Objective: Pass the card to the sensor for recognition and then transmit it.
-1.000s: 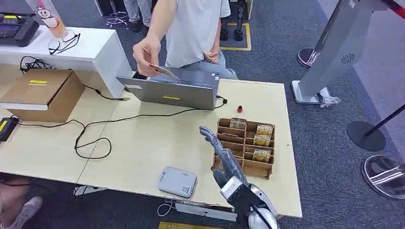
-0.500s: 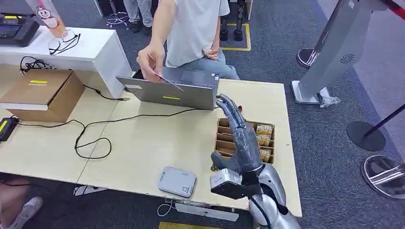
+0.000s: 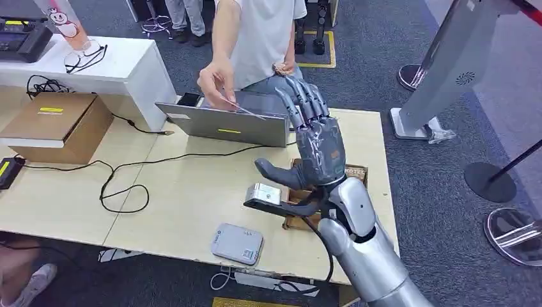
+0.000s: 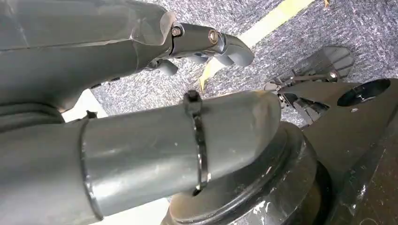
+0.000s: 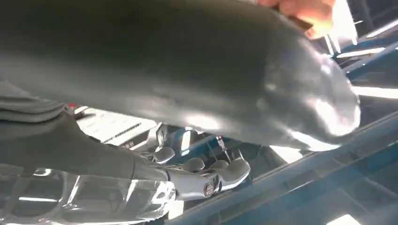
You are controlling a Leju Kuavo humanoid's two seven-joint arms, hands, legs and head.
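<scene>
The light wooden table (image 3: 192, 192) filled the middle of the head view, standing on grey carpet. Behind it a person in a pale T-shirt (image 3: 265, 35) leaned toward it. At the table's far left sat a brown cardboard box (image 3: 57, 125), next to a white counter (image 3: 121, 64) on which a pair of glasses (image 3: 83, 57) lay. A grey laptop (image 3: 230, 121) stood open at the far edge of the table, its lid back facing the robot, and a black cable (image 3: 128, 182) looped across the tabletop from it.

The robot's silver right arm (image 3: 364, 256) rose from the lower right, and the right hand (image 3: 313, 144) was raised above the table, upright, with its fingers (image 3: 303, 99) extended and slightly apart and the thumb (image 3: 275, 171) out to the side; it held nothing. Behind and below this hand a wooden compartment tray (image 3: 355, 173) was mostly covered by it.

The person's hand (image 3: 217, 83) held the card (image 3: 246, 110) pinched at one end, above the laptop's top edge, its free end pointing toward the robot's raised fingers but apart from them.

Near the table's front edge lay the sensor (image 3: 238, 244), a small flat grey card reader with rounded corners.

In the left wrist view the left hand (image 4: 202, 44) hung over carpet, its fingers extended with nothing in them.
</scene>
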